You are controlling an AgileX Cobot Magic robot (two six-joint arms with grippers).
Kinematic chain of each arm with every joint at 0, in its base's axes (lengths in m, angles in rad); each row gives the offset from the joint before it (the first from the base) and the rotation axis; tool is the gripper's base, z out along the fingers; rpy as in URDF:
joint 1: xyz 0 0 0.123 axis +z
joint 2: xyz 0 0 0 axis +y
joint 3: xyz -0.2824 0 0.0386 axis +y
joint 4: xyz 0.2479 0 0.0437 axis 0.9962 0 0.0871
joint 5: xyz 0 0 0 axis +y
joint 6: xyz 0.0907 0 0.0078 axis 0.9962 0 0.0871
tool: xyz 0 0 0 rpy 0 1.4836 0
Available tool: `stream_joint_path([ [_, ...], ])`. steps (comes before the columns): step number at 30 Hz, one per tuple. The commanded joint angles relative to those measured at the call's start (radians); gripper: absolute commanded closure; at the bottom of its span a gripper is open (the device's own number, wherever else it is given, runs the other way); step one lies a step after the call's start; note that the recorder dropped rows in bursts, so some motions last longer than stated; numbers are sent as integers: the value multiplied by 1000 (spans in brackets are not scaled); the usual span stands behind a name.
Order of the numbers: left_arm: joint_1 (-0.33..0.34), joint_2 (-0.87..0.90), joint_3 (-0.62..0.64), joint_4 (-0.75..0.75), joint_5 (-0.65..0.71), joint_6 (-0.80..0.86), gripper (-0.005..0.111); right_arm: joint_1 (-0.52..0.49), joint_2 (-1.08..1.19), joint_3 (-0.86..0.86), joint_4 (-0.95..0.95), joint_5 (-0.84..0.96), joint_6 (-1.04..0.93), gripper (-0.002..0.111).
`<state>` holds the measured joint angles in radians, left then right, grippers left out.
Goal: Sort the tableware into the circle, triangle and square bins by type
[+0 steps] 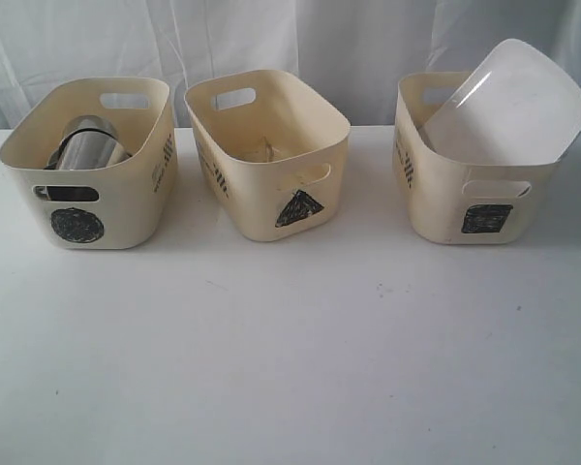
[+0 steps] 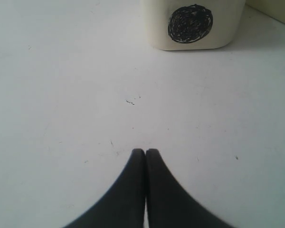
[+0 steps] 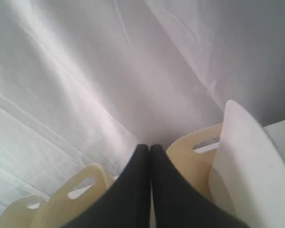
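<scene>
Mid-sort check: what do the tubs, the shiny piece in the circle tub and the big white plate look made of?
The circle tub, like the other two: cream plastic by the look, dull sheen, thin moulded walls with cut-out handles. The shiny piece inside it: polished steel, mirror-like reflections. The plate leaning in the square tub: smooth white; plastic or ceramic, cannot tell.

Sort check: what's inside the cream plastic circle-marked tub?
A shiny steel mug-like cylinder shows at its left. The cream plastic tub's front wall hides the floor and anything lower.
</scene>
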<state>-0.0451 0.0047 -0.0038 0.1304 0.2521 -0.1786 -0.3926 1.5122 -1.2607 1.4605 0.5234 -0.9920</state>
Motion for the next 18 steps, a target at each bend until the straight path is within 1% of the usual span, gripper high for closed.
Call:
stream_joint_path([
  [1,3,-5,4,0,1,-1,107,128,-224,155,6,-94,49,108],
  [2,3,-5,4,0,1,-1,107,168,-279,197,6,-161,45,108],
  [4,3,-5,4,0,1,-1,107,278,-419,296,8,-349,20,108],
  [6,3,-5,4,0,1,-1,107,366,-537,378,6,-457,17,108],
  [7,3,-5,4,0,1,-1,107,406,-601,420,6,-482,9,108],
  [10,3,-5,4,0,1,-1,107,487,-781,511,6,-448,-34,108],
  [12,3,-5,4,0,1,-1,107,516,-883,546,4,-411,-49,108],
  [15,3,-5,4,0,1,-1,107,532,-1004,552,-4,-398,-80,108],
  [18,3,-5,4,0,1,-1,107,532,-1064,552,-79,-408,-195,108],
])
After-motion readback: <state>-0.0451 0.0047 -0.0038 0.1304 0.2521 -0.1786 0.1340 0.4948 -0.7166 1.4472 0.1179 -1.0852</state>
